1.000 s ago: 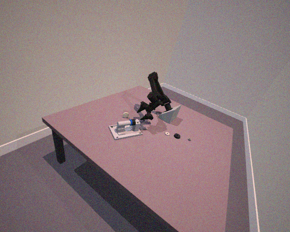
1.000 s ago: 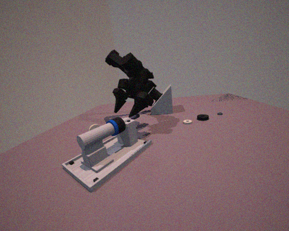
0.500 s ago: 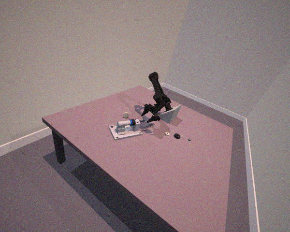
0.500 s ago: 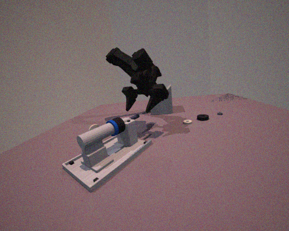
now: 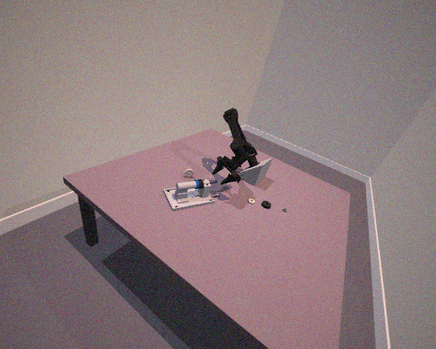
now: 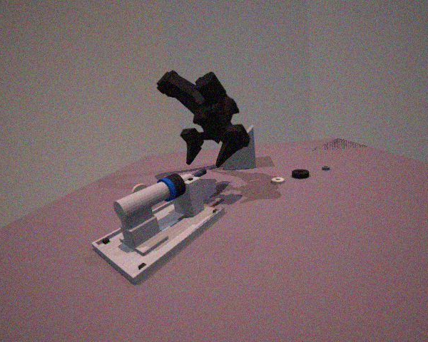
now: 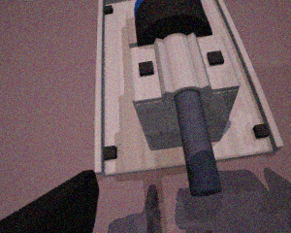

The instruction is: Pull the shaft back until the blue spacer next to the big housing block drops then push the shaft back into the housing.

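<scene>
The white housing lies on its block at one end of the base plate. The blue spacer sits against it, with a black spacer beside it, up to the smaller support block. The dark shaft sticks out past this block. My gripper is open and empty, just above and around the shaft's free end. Only one finger shows in the wrist view.
A cream ring stands behind the fixture. A pale washer, black ring and small grey ring lie to the right. A grey wedge stands at the arm's base.
</scene>
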You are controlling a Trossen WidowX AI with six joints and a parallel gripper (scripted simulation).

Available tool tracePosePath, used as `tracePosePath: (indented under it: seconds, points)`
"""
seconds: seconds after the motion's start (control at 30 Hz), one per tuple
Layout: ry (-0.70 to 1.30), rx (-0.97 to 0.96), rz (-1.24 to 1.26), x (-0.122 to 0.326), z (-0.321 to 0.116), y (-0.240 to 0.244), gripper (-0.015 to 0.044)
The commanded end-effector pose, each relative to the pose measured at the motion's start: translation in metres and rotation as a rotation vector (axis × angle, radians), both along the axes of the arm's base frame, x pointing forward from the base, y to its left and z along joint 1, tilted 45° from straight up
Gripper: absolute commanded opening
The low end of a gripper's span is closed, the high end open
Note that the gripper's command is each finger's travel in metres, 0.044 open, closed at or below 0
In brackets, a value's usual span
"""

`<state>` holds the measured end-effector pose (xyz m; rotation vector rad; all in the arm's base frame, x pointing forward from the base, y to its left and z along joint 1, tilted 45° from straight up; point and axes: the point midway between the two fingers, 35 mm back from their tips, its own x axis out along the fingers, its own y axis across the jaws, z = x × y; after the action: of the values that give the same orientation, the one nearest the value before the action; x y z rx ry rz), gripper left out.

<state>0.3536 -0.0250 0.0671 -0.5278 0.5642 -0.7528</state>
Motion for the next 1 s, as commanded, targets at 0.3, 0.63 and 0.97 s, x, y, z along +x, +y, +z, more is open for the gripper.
tracePosePath:
  seconds: [0.3,0.63,0.97]
  points:
    - [-0.002,0.000,-0.002,-0.0057,-0.0019,0.0017,0.0440]
    - [-0.002,0.000,-0.002,-0.0057,-0.0019,0.0017,0.0440]
    - [-0.002,0.000,-0.002,-0.0057,-0.0019,0.0017,0.0440]
